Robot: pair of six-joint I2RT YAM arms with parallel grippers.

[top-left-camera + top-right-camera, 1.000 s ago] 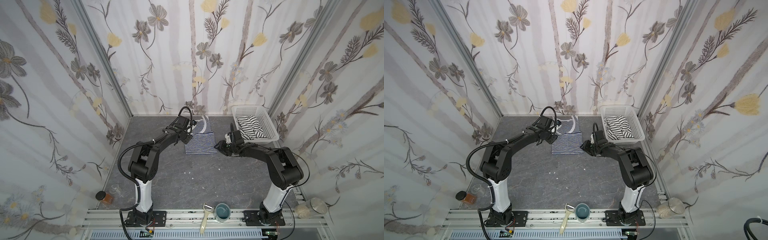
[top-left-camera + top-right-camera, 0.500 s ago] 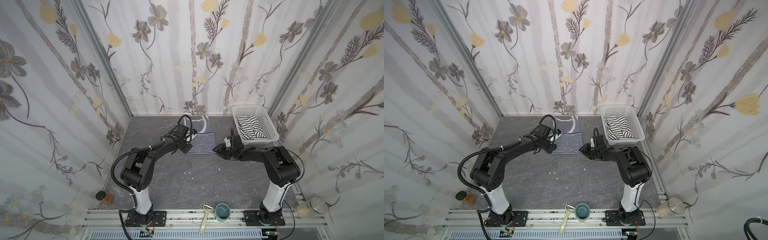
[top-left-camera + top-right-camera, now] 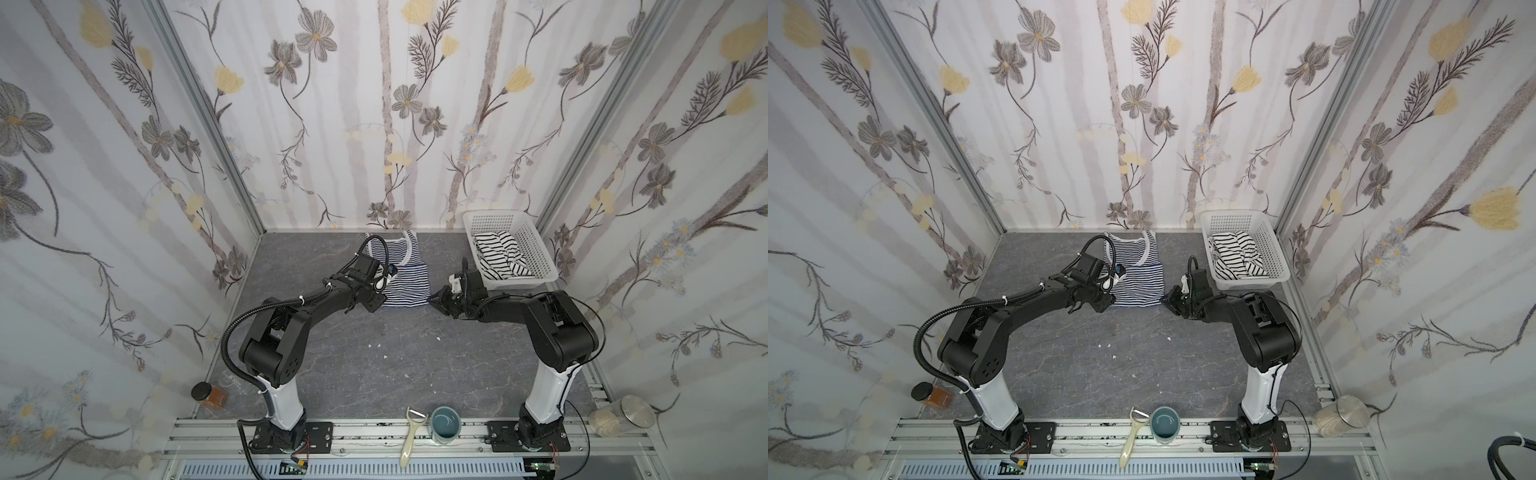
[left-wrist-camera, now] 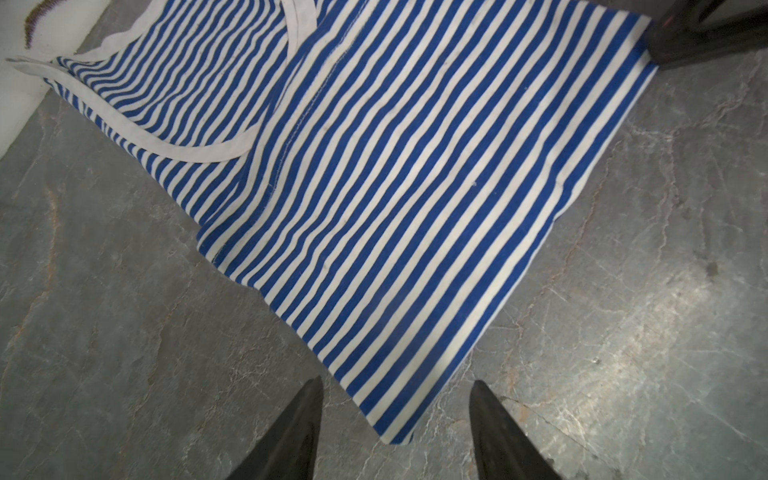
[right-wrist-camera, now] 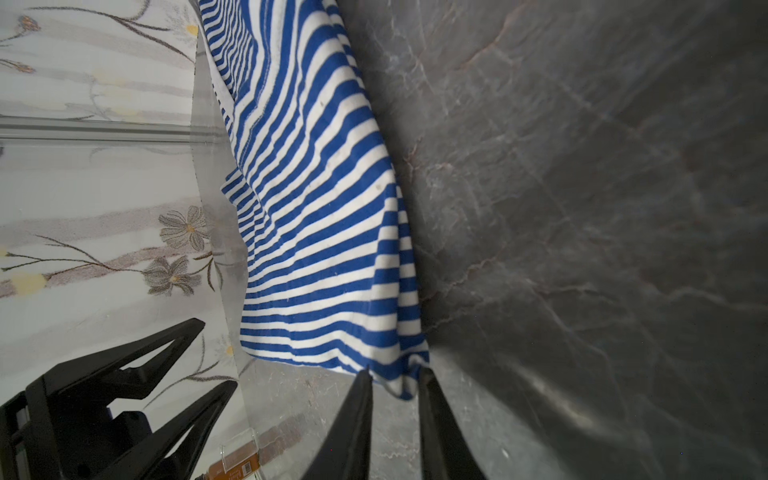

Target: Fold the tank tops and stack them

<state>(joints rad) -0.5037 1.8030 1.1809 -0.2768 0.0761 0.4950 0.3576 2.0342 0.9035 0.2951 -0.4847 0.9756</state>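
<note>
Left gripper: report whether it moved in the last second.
Yes. The left gripper has shifted toward the front rail, down the left side of the navy-striped tank top to its near hem corner.

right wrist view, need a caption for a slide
Right gripper jaws pinch a corner of the blue-striped tank top lying on the grey table.
</note>
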